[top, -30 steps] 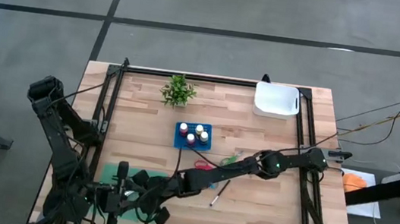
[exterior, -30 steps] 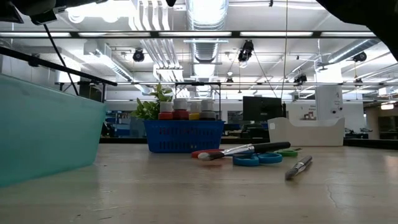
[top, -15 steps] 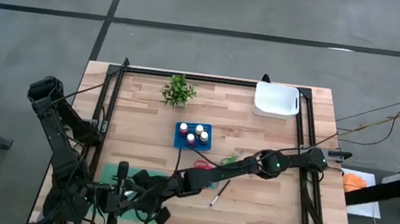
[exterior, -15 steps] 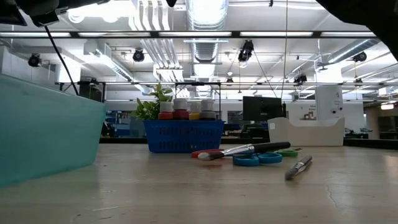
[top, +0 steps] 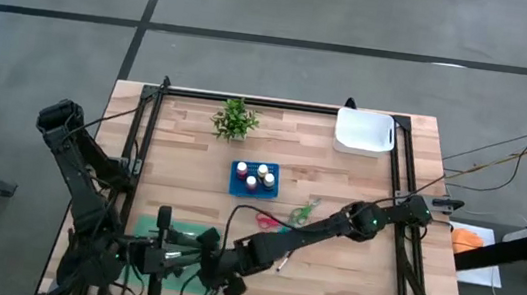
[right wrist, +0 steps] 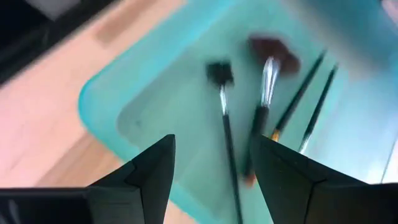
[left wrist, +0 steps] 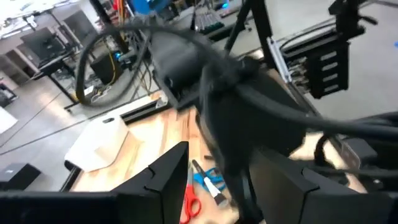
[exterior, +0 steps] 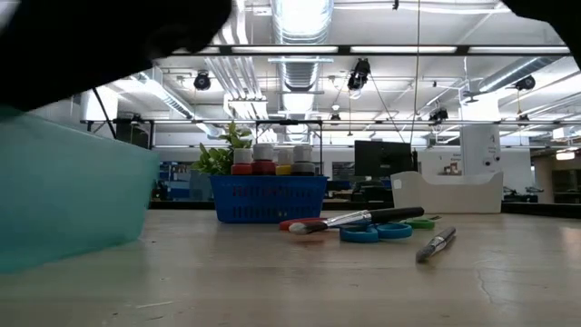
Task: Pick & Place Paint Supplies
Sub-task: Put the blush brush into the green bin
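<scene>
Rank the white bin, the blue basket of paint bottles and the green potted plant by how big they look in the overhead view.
Largest to smallest in the high view:
1. White rectangular plastic bin
2. Blue plastic basket of paint bottles and small green potted plant: they look about alike, so I would not rank one above the other.

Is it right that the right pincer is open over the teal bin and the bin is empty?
Not quite. The right pincer is open over the teal bin, but the bin is not empty: the right wrist view shows several brushes lying in it.
</scene>
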You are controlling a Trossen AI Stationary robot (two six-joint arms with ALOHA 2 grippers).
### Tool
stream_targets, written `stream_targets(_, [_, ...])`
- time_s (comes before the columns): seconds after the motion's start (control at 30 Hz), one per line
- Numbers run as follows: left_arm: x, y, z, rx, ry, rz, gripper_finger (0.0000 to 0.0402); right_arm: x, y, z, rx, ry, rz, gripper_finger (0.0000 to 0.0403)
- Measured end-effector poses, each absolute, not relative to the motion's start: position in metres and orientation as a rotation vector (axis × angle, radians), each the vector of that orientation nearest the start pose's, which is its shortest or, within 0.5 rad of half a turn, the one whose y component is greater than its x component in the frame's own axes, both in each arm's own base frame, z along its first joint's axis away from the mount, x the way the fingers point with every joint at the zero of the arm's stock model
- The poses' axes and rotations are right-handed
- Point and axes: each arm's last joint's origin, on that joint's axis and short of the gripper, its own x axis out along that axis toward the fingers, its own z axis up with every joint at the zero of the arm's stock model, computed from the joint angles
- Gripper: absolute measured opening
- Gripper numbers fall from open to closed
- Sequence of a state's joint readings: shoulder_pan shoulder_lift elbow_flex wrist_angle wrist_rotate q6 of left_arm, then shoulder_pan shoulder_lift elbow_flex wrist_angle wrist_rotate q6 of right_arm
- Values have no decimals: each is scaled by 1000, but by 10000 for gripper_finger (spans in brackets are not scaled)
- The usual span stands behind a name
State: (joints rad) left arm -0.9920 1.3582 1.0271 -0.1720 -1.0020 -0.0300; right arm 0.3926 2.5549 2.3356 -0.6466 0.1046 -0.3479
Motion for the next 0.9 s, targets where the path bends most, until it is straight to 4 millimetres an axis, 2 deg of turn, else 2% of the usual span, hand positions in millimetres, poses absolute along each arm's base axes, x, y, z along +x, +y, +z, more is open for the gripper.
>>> stream_targets(0.2, [177, -228, 299, 394, 277, -3, 174, 485, 211, 191, -544, 1019, 334, 208])
stream_targets(0.27, [178, -227, 299, 401, 280, -1, 174, 475, 217, 195, -563, 1057, 310, 208])
stream_targets(0.4, [178, -227, 299, 409, 280, -6, 174, 465, 237, 213, -604, 976, 302, 208])
stream_targets(0.53, [178, -227, 298, 411, 282, -7, 174, 458, 250, 237, -678, 853, 212, 208])
stream_targets(0.7, [177, -227, 296, 356, 302, -16, 174, 435, 260, 249, -692, 914, 163, 208])
stream_targets(0.8, [176, -226, 290, 323, 350, -43, 174, 418, 264, 242, -665, 1015, 138, 208])
stream_targets(0.9, [175, -226, 286, 318, 375, -34, 173, 409, 267, 210, -684, 1106, 123, 208])
